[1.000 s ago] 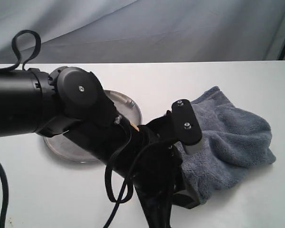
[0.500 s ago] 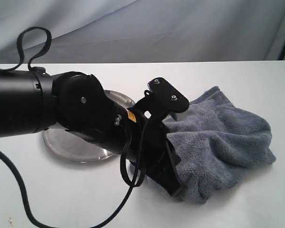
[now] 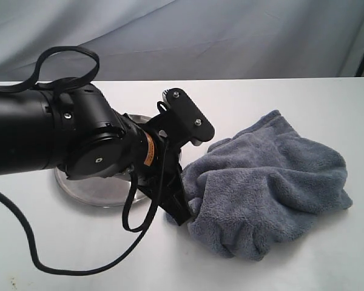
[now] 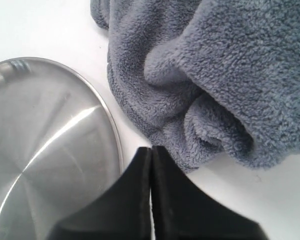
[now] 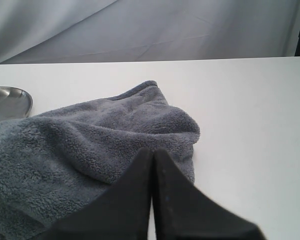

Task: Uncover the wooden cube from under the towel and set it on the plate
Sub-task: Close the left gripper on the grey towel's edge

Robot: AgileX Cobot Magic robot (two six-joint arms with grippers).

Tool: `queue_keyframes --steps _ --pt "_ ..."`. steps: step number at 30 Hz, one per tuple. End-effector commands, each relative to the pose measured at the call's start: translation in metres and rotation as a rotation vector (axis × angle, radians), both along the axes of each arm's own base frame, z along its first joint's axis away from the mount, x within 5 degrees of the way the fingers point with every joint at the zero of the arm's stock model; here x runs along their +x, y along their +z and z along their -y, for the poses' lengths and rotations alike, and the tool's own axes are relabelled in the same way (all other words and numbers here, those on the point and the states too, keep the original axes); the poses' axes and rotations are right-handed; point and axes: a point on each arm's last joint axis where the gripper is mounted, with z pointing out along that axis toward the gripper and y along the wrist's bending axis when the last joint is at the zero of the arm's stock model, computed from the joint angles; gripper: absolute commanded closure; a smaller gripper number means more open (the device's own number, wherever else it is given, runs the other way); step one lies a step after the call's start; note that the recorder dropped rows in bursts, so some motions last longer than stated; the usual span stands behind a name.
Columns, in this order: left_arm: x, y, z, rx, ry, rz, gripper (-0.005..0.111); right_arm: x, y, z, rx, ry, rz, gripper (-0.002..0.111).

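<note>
Wooden cube wasn't visible in any view; best guess it sat under the bunched towel, since nothing else on the desk could hide it. Towel lay in a thick heap just beside the plate, which was bare. Left end effector had its jaws pressed together with nothing between them, tip low at the gap between the plate rim and the towel's near fold. Right end effector was likewise closed and empty, at the towel's other side. To uncover well, I'd judge the left needed to open first, pinch a top fold rather than the buried hem, then peel away from the plate so the cloth neither dragged the cube nor covered the dish. Count: one towel, one plate, zero cubes seen, two end effectors.
</note>
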Motion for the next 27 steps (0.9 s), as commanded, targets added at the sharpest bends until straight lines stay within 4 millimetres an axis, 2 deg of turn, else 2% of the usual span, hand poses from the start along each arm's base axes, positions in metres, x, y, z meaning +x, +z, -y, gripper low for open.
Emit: queue_keyframes --steps 1,6,9,12,13,14,16,17,23,27 --pt "-0.001 0.003 0.002 -0.010 0.008 0.000 0.106 0.000 -0.001 0.000 0.004 0.001 0.002 0.108" --pt "-0.004 0.001 0.004 -0.057 0.057 -0.063 0.099 0.000 -0.001 0.000 0.004 0.001 0.002 0.108" --pt "-0.003 -0.010 0.006 -0.026 0.057 -0.087 0.089 0.000 -0.001 0.000 0.004 0.001 0.002 0.108" --pt "0.000 -0.033 0.008 0.049 0.013 -0.114 0.064 0.000 -0.001 0.000 0.004 0.001 0.002 0.108" --pt "0.000 -0.040 0.009 0.064 0.012 -0.126 0.053 0.000 -0.001 0.000 0.004 0.001 0.002 0.108" --pt "0.001 -0.049 0.011 0.070 0.014 -0.138 0.037 0.000 -0.001 0.000 0.004 0.001 0.002 0.108" --pt "0.002 -0.058 0.015 0.053 0.040 -0.165 0.022 0.000 -0.001 0.000 0.004 0.001 0.002 0.108" --pt "0.003 -0.059 0.016 0.045 0.046 -0.171 0.019 0.000 -0.001 0.000 0.004 0.001 0.002 0.108" --pt "0.005 -0.056 0.021 0.007 0.051 -0.170 0.019 0.000 -0.001 0.000 0.004 0.001 0.002 0.108" --pt "-0.003 -0.057 0.025 -0.012 -0.012 -0.250 0.019 0.000 -0.001 0.000 0.004 0.001 0.002 0.108"
